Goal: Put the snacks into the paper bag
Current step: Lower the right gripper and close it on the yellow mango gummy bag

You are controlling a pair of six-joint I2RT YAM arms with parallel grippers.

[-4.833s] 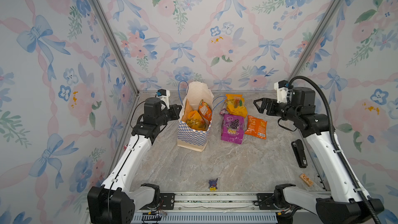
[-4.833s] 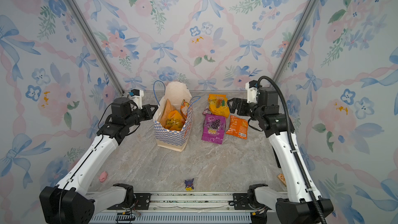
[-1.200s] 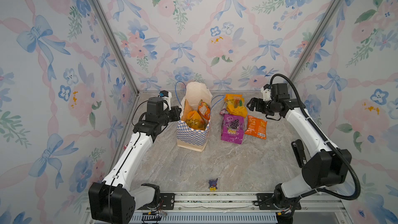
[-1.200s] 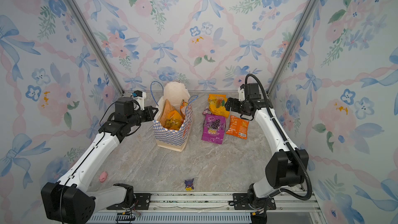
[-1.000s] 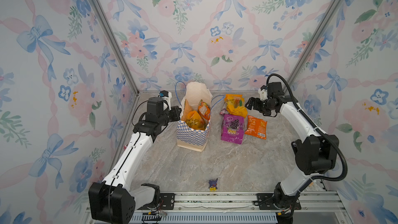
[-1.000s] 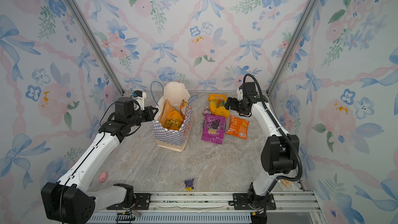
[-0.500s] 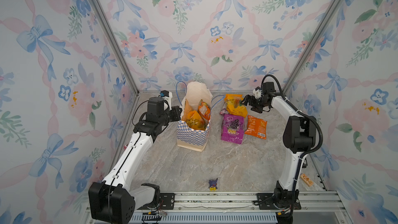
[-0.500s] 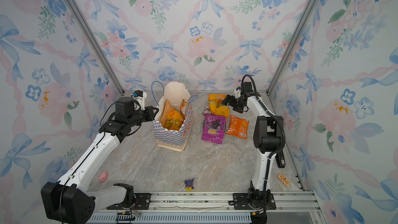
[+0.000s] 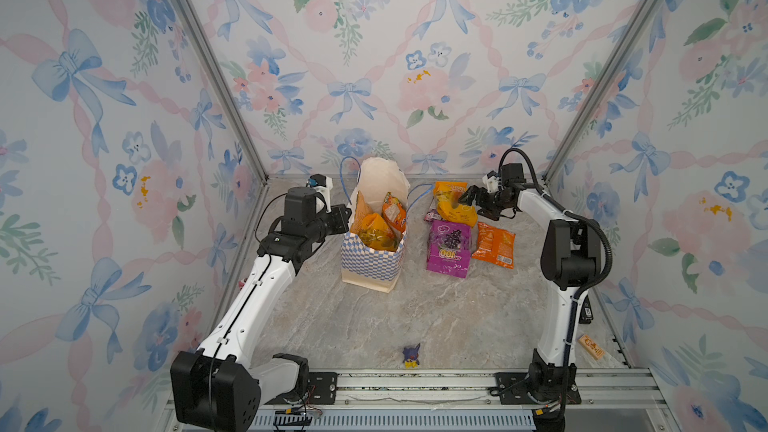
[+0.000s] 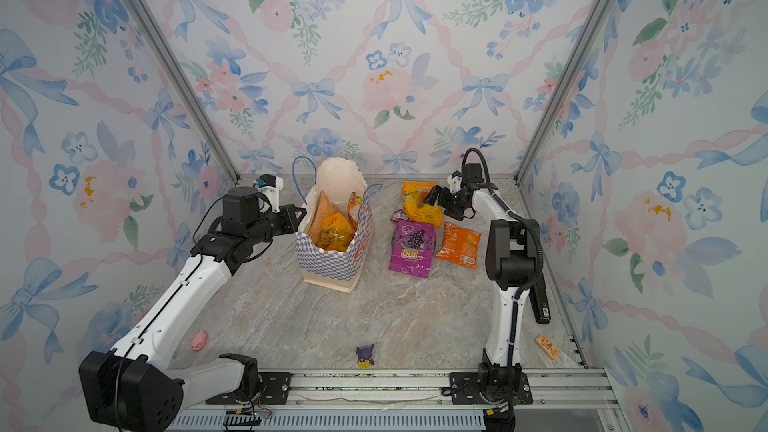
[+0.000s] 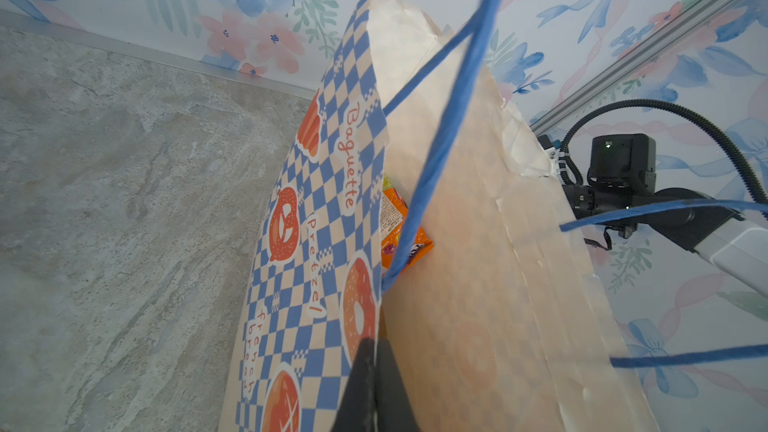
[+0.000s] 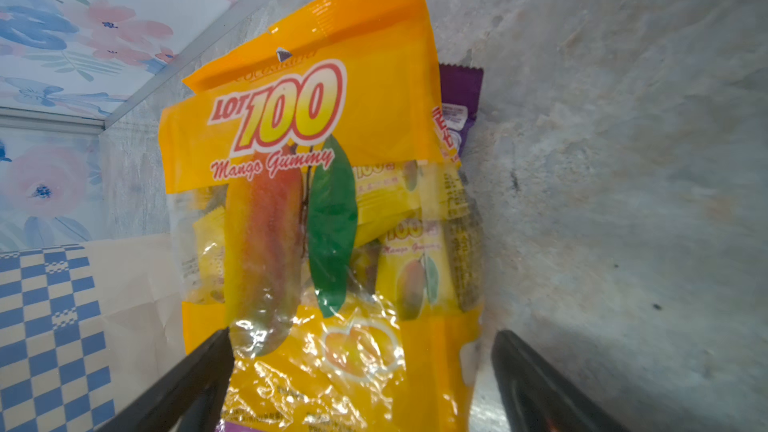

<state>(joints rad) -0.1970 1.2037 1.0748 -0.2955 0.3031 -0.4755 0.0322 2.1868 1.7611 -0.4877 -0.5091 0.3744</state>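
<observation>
We see the paper bag [image 9: 371,261] standing upright near the back edge of the desk [image 9: 415,317], a little left of the middle. Our left tool [image 9: 344,218] is clenched on the bag's left rim and pinches the paper wall. Some snacks [image 9: 380,228] are in the bag and lie below its rim. Our right tool [image 12: 361,338] is released. Its fingers are wide apart, one on each side of the end of a yellow packet [image 12: 316,126] that says LOT 100. This packet lies near the back edge, right of the bag. A purple packet [image 9: 450,249] lies against it, toward the front edge. An orange packet [image 9: 494,245] lies beside the purple one, toward the right edge.
</observation>
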